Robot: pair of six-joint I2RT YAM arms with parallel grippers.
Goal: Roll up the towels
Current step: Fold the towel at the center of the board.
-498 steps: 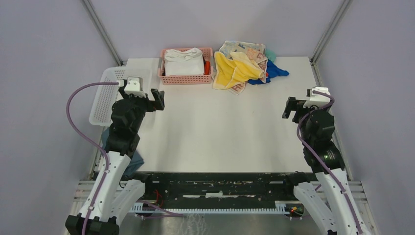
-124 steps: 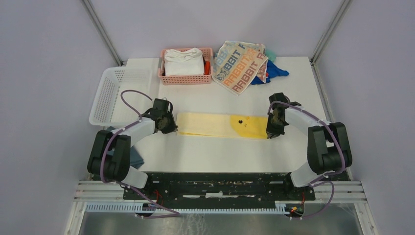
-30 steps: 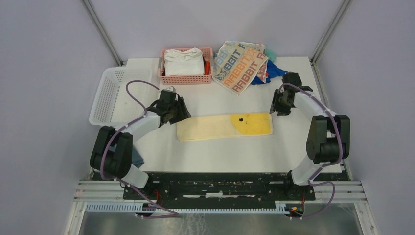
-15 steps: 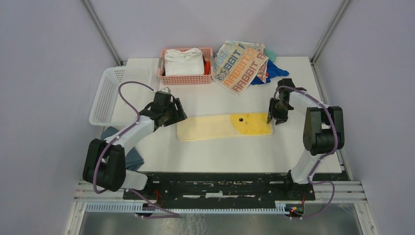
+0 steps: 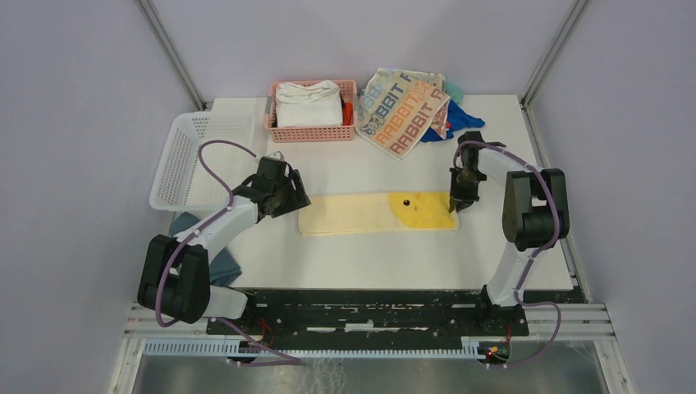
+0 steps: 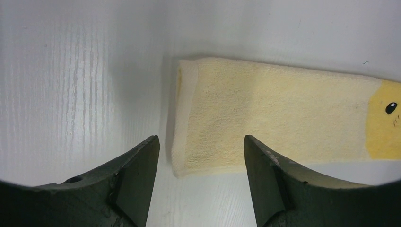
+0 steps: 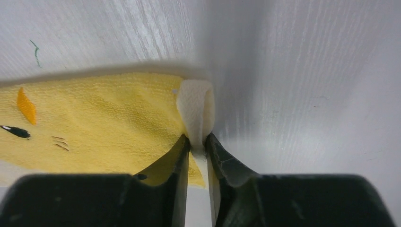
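A yellow towel [image 5: 369, 213], folded into a long strip with a chick face at its right end, lies flat mid-table. My right gripper [image 5: 454, 201] is shut on the towel's right edge. In the right wrist view its fingertips [image 7: 197, 139] pinch the pale hem, which stands up in a small fold above the yellow towel [image 7: 104, 118]. My left gripper [image 5: 289, 199] hovers at the strip's left end. Its jaws [image 6: 201, 142] are open, with the near-left corner of the towel [image 6: 265, 109] between them, untouched. A beige RABBIT towel [image 5: 404, 111] lies at the back.
A pink basket [image 5: 312, 133] holding a thick white folded cloth [image 5: 308, 103] stands at the back centre. A white mesh basket [image 5: 182, 156] sits at the left edge. A blue cloth [image 5: 461, 121] lies beside the RABBIT towel, and another bluish cloth [image 5: 223, 267] lies on the table's front left.
My right gripper came down from behind the towel's right end and closed on its edge, lifting the hem. My left gripper came down and partly closed at the left end.
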